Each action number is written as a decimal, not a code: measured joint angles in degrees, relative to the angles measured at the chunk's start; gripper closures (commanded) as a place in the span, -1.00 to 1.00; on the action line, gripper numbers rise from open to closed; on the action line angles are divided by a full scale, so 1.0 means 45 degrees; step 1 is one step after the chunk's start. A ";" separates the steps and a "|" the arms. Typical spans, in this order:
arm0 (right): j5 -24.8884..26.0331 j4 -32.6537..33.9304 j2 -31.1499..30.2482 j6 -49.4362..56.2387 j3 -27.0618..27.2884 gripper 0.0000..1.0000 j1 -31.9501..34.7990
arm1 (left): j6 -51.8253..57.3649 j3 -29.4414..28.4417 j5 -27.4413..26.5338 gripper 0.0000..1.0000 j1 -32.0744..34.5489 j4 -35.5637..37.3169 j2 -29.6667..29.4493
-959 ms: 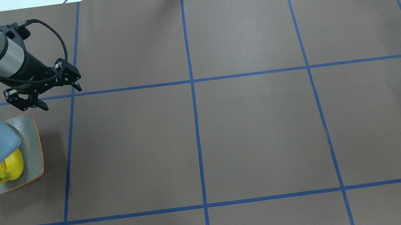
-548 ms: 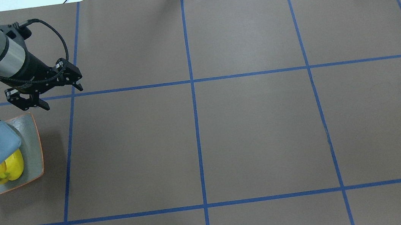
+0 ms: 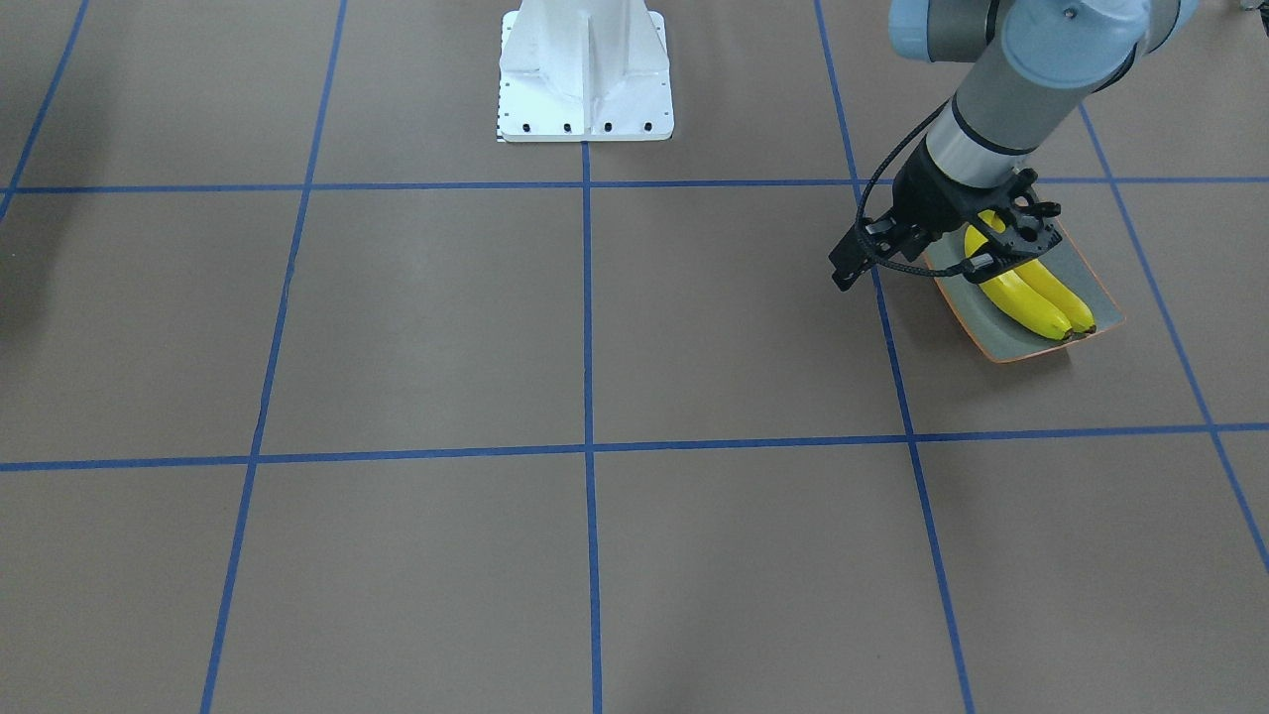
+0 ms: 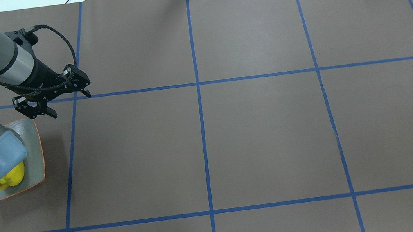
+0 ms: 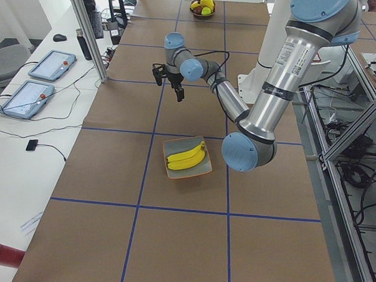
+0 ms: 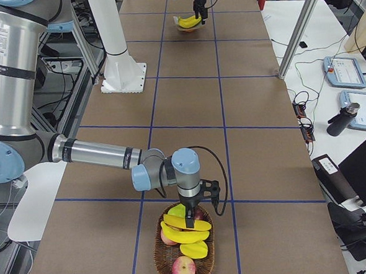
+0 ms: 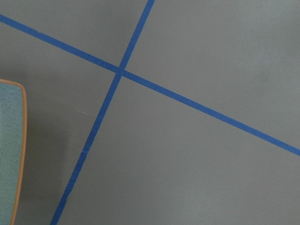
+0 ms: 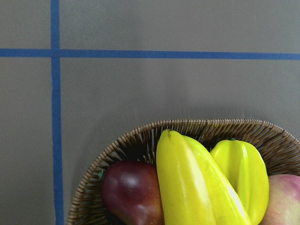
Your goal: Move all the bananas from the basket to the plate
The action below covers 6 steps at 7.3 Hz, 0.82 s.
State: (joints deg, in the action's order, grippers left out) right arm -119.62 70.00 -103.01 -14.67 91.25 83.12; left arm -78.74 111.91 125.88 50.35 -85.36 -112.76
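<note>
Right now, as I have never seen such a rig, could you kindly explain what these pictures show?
Two grey robot arms with blue joints work at a brown table marked by blue tape. Cameras look from above, from across the table, from each table end and from each wrist. The left gripper hangs open and empty near the squarish grey-green plate, where two bright yellow bananas lie. At the table's other end, the right gripper hangs over a brown wicker basket holding more bananas and reddish fruit; whether it grips anything is unclear.
</note>
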 measured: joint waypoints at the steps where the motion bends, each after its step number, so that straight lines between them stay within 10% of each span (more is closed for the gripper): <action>1: -0.0011 -0.0014 0.0000 0.0068 -0.0170 -0.77 -0.0078 | -0.0040 -0.0009 -0.0020 -1.00 -0.0024 -0.0011 -0.0001; 6: -0.0018 -0.0030 0.0019 0.0131 -0.0491 -0.31 -0.0346 | -0.0097 0.0002 -0.0043 -1.00 -0.0036 -0.0021 0.0000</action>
State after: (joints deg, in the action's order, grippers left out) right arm -119.70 69.86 -102.93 -14.07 89.04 81.56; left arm -79.17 111.92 125.68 50.19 -85.45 -112.76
